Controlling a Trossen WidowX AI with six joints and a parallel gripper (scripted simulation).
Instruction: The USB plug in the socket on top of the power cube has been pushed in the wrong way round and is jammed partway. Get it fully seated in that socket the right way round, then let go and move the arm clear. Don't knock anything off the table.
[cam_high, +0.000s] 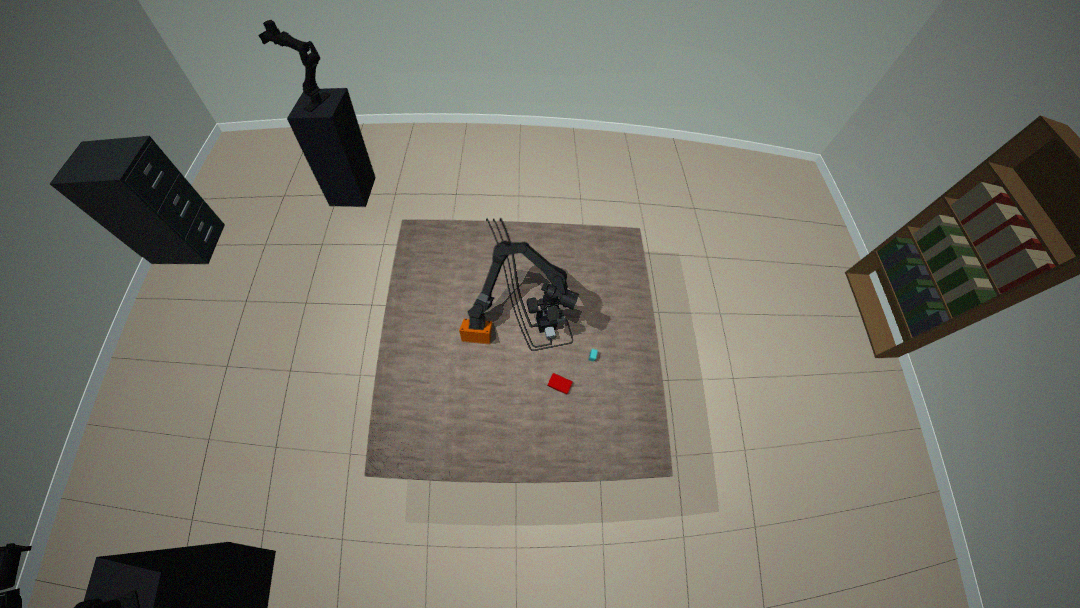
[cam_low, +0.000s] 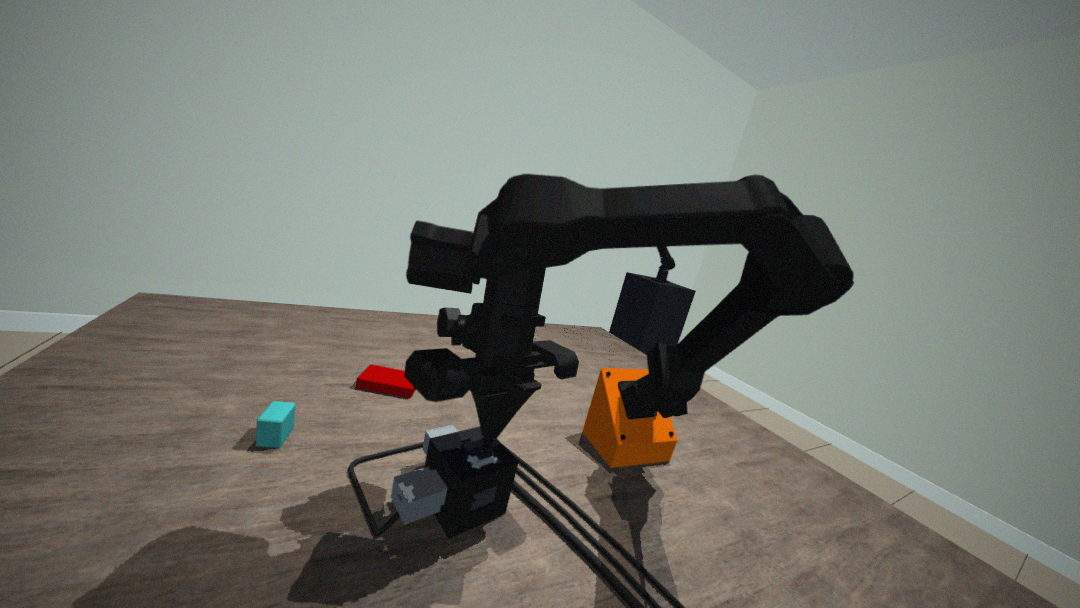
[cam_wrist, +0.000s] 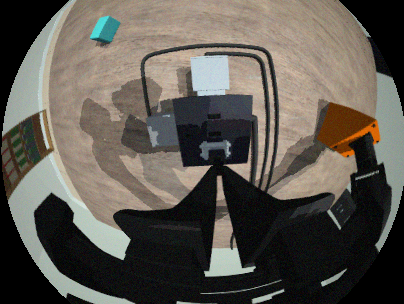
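While our end effector (cam_wrist: 217, 172) pinches the USB plug (cam_wrist: 214, 147) tight above the power cube (cam_low: 470, 483), we should move straight and slow.

Matte black arm (cam_low: 642, 207) — orange wedge base (cam_low: 627, 426), dark screws.

Matt wood-grain table (cam_low: 151, 453); matt black power cube (cam_low: 472, 483), seemingly plastic.

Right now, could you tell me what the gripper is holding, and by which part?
The gripper is shut on the USB plug, pinching its near end atop the power cube.
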